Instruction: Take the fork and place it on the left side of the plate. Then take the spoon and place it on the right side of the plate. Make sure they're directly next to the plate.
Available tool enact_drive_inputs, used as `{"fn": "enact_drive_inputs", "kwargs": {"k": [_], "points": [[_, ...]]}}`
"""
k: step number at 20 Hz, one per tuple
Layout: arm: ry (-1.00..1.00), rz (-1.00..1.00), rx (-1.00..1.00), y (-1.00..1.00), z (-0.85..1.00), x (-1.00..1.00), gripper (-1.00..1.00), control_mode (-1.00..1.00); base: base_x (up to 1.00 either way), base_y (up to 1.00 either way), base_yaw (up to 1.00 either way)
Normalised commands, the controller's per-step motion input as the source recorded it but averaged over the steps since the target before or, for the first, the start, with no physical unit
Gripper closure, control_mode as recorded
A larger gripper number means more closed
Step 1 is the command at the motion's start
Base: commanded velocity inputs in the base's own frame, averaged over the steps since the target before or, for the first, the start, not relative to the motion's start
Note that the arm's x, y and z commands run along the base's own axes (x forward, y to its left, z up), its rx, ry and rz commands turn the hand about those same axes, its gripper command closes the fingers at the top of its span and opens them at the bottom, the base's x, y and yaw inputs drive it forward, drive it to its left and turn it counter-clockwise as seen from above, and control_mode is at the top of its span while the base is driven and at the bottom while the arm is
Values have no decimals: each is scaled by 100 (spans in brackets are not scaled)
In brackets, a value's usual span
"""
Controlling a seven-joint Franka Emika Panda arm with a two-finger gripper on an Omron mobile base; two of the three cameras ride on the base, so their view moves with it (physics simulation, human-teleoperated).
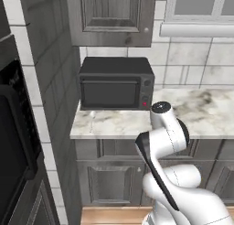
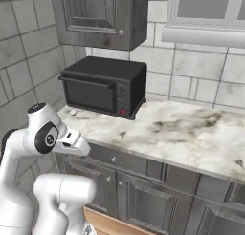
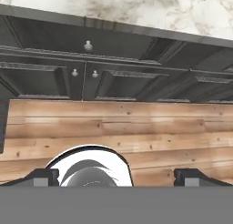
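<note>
Two-finger claw (image 3: 117,177) spread wide and empty, facing wooden floorboards (image 3: 136,123).
Slim silvery utensil (image 1: 92,115), fork or spoon unclear, lies on the marble counter (image 1: 119,123) before the black oven (image 1: 116,84); likely light, stiff, slippery, so pinch mid-handle.

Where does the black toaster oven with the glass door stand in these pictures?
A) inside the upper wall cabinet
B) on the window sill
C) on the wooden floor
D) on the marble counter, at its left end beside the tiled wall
D: the black toaster oven rests on the marble counter at its left end, below the grey wall cabinet.
</note>
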Motion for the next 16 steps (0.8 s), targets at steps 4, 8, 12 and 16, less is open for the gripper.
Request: {"fn": "enact_drive_inputs", "kwargs": {"k": [4, 8, 12, 16], "points": [[0, 0, 0, 0, 0, 0, -100, 100, 54, 26, 0], [0, 0, 0, 0, 0, 0, -100, 100, 48, 26, 0], [0, 0, 0, 0, 0, 0, -100, 100, 42, 29, -2], [0, 0, 0, 0, 0, 0, -100, 100, 38, 30, -5]]}}
